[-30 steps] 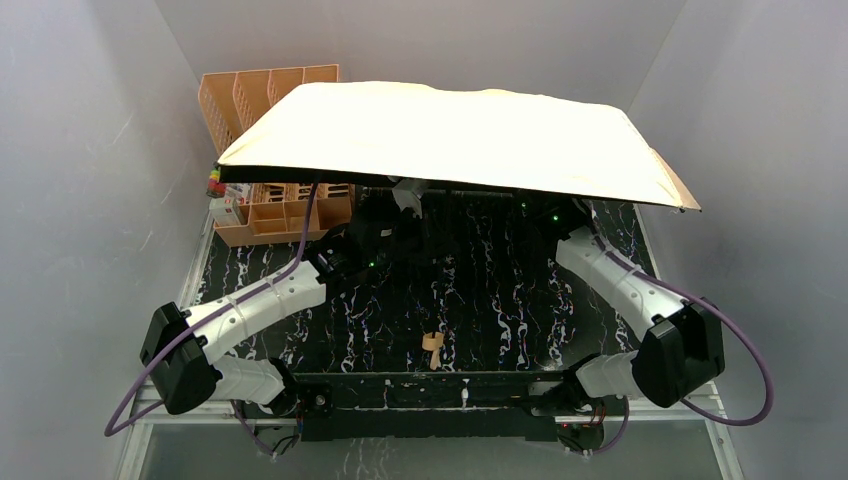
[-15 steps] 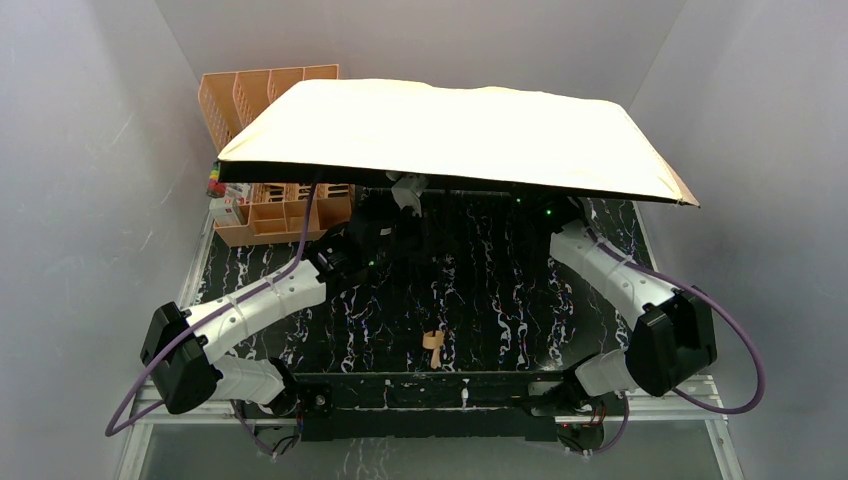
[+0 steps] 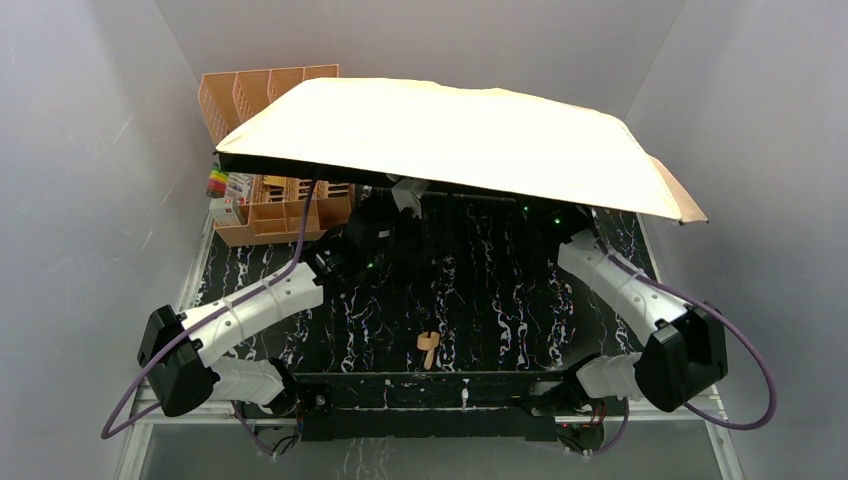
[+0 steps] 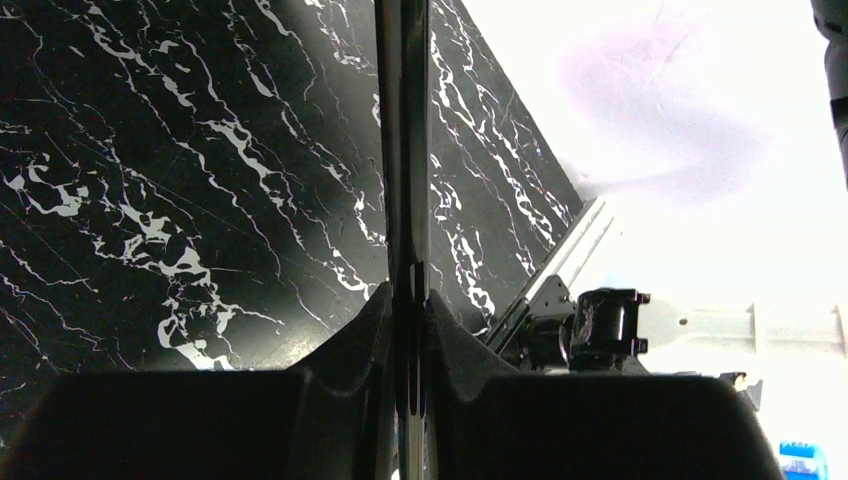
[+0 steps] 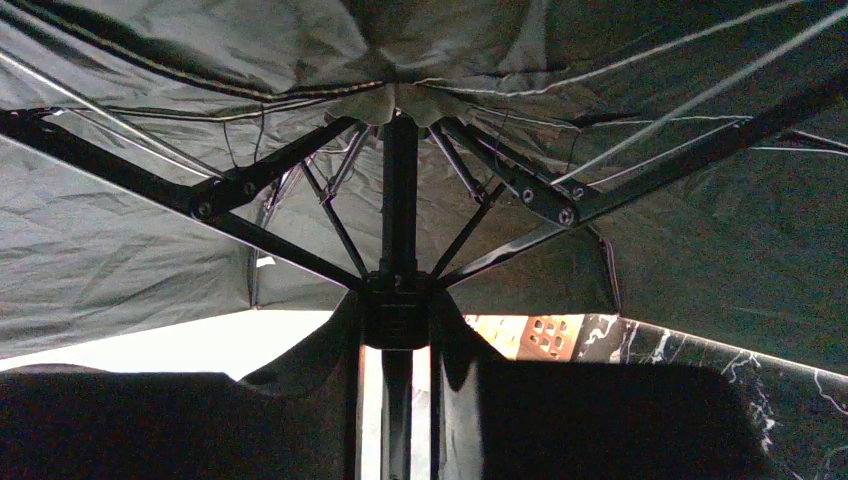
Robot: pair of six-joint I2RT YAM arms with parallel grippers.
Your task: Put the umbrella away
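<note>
An open umbrella (image 3: pixel 450 140) spreads its pale peach canopy over the far half of a black marbled table (image 3: pixel 480 290), held off the surface by two robot arms reaching beneath it. The canopy's right corner comes close to the right wall (image 3: pixel 760 150), and its far-left edge overlaps a peach-orange desk organizer (image 3: pixel 250 95) standing in the far-left corner; the far edge lies near the back wall. Open room remains over the near half of the table, between the two arms, where a small tan piece (image 3: pixel 429 348), handle or strap, shows just short of the near edge. The left gripper (image 4: pixel 408 295) has its jaws pressed together on the umbrella's dark shaft (image 4: pixel 402 150), which runs out from between the fingers over the marble. The right gripper (image 5: pixel 397 310), pointing up under the canopy, has its jaws drawn in against both sides of the black runner (image 5: pixel 397 300), where the dark ribs (image 5: pixel 270 175) fan out from the shaft.
</note>
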